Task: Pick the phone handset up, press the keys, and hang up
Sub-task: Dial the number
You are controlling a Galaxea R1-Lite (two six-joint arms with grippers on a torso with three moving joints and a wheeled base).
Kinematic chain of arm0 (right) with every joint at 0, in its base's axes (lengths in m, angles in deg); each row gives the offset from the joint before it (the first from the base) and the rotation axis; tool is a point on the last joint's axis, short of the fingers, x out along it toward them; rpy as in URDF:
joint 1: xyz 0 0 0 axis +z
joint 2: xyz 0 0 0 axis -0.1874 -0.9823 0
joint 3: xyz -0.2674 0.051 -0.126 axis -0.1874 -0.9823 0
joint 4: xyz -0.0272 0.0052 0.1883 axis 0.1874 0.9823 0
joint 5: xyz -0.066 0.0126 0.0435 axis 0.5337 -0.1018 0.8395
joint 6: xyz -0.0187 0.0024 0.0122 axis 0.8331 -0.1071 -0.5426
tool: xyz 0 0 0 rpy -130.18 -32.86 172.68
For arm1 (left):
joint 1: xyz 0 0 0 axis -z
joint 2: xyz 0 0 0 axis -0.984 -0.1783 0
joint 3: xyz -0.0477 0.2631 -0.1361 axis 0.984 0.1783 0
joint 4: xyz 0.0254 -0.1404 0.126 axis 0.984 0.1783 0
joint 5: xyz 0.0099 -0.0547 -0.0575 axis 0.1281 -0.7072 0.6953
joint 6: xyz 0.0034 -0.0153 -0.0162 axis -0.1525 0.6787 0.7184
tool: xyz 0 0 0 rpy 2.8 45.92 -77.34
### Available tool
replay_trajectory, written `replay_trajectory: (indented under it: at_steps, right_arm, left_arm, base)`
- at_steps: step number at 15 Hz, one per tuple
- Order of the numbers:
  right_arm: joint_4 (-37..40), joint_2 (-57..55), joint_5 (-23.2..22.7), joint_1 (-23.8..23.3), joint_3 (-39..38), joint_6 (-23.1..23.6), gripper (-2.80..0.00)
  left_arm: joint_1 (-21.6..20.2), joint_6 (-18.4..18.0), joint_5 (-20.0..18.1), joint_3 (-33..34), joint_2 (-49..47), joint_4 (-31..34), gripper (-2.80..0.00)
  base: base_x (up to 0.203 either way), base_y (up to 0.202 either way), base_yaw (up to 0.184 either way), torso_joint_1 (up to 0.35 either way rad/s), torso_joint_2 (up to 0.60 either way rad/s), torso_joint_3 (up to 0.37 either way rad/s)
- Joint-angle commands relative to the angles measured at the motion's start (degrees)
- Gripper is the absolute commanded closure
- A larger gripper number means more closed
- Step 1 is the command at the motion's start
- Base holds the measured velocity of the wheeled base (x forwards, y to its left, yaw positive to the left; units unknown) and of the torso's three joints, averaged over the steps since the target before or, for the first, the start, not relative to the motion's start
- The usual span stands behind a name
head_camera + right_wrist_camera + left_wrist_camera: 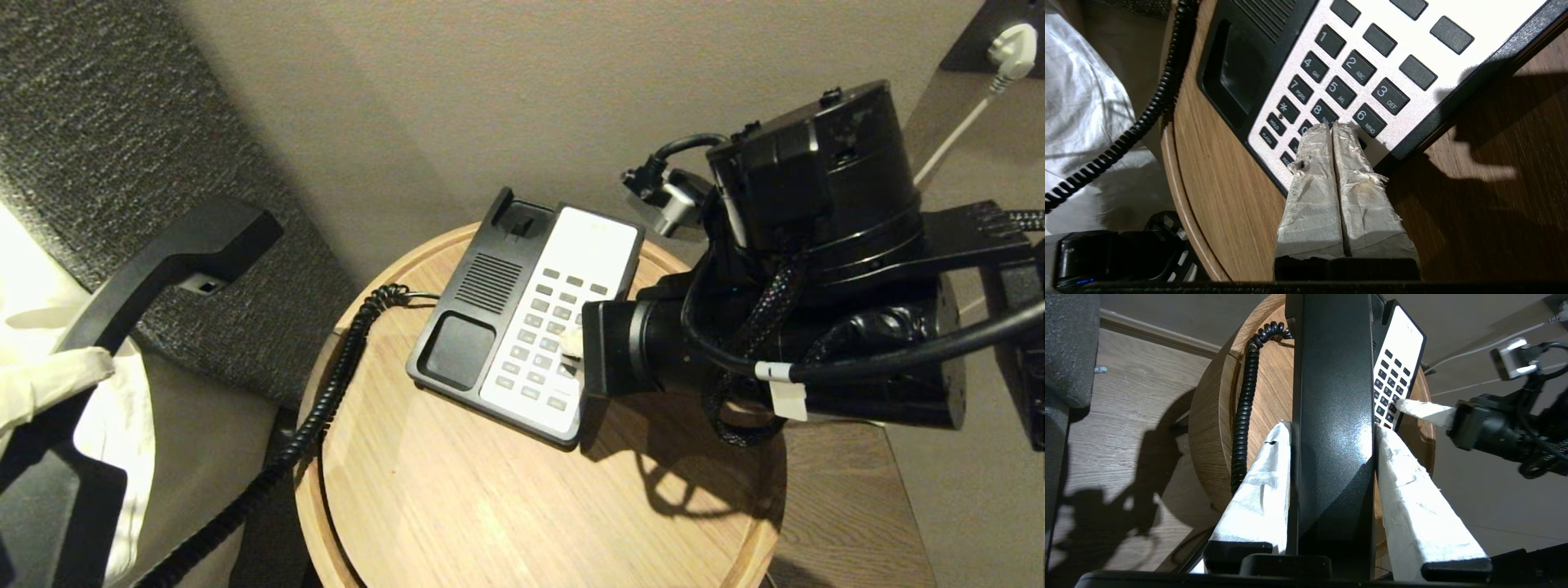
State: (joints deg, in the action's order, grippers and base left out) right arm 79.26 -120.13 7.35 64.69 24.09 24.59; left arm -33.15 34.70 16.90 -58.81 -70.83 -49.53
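My left gripper (1333, 426) is shut on the black phone handset (1331, 416), its white-wrapped fingers pressed to both sides; in the head view the phone handset (163, 261) hangs lifted at the far left, off the table. Its coiled cord (326, 392) runs down to the phone base (490, 327). My right gripper (1332, 126) is shut, its paired tips resting on the keys (1351, 81) just below the 8 and beside the 6. From the head camera the right gripper (571, 343) touches the keys (543, 343) from the right.
The phone base stands on a round wooden side table (490, 506) with a raised rim. White bedding (106, 441) and a dark padded headboard (98, 122) lie to the left. A white plug and cable (1008, 49) hang on the wall at the upper right.
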Motion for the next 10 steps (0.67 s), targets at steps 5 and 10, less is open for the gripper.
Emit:
replay_trajectory:
  at_steps: [5, 10]
  right_arm:
    - [2.15, 1.35, -0.16, 1.61, -1.48, -0.47, 0.0]
    - [2.68, 1.08, -1.04, 3.76, -1.56, -1.0, 0.0]
  left_arm:
    - [0.0, 0.22, 0.06, 0.44, -0.01, 0.1, 0.0]
    - [0.0, 0.22, -0.02, 1.21, 0.68, 0.03, 0.0]
  base:
    - [0.0, 0.0, 0.0, 0.0, 0.0, 0.0]
    - [0.0, 0.0, 0.0, 0.0, 0.0, 0.0]
